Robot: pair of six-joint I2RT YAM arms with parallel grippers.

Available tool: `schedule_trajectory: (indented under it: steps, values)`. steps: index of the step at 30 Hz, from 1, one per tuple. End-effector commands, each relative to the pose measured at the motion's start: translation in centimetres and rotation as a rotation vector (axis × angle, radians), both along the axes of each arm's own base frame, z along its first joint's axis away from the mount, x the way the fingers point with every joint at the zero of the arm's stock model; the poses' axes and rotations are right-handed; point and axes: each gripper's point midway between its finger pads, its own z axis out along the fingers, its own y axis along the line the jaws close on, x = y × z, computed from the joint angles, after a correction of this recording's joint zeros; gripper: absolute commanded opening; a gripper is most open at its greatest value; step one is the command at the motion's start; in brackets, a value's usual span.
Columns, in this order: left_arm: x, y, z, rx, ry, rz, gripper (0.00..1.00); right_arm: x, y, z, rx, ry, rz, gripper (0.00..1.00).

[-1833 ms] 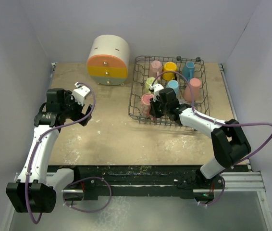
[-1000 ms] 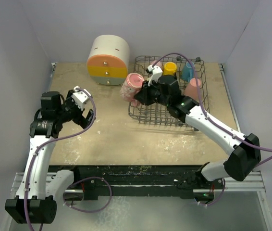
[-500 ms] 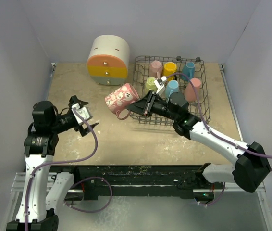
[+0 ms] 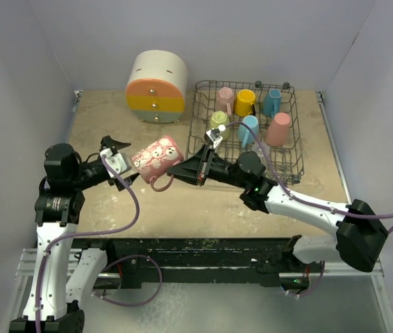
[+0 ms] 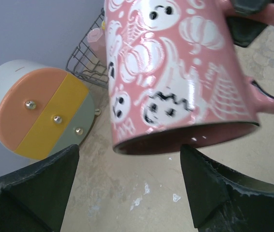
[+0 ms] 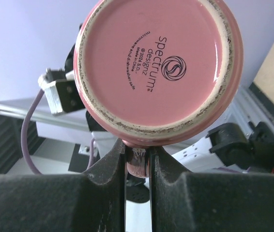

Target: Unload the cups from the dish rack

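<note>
My right gripper is shut on the handle of a pink patterned mug, held in the air over the table left of the dark wire dish rack. In the right wrist view its pink base fills the frame, the handle pinched between the fingers. My left gripper is open, right beside the mug's mouth. In the left wrist view the mug hangs just ahead of the open fingers. Several cups stay in the rack: pink, yellow, blue, pale green, light blue, salmon.
A round cream cabinet with coloured drawers stands at the back left of the rack; it also shows in the left wrist view. Grey walls close in the tan table on three sides.
My right gripper lifted the pink patterned mug out of the rack and carried it left and up. My left gripper drew in and now sits open at the mug's mouth.
</note>
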Motion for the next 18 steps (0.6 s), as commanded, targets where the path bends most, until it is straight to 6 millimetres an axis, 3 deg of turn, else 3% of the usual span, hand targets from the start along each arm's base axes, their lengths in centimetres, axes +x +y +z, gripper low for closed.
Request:
schedule_trajectory:
  steps: [1, 6, 10, 18]
  values:
    - [0.1, -0.7, 3.5, -0.046, -0.076, -0.035, 0.84, -2.5, -1.4, 7.4, 0.249, -0.119, 0.011, 0.0]
    - [-1.3, -1.4, 4.6, -0.081, -0.04, -0.082, 0.78, -2.9, -1.3, 7.6, 0.276, -0.101, 0.003, 0.0]
    - [-2.4, -2.0, 5.0, -0.117, -0.012, -0.12, 0.67, -3.6, -0.8, 8.2, 0.312, -0.089, 0.008, 0.0]
    - [-3.6, -3.0, 5.4, -0.183, 0.076, -0.194, 0.32, -4.5, 0.8, 8.0, 0.36, -0.014, 0.019, 0.02]
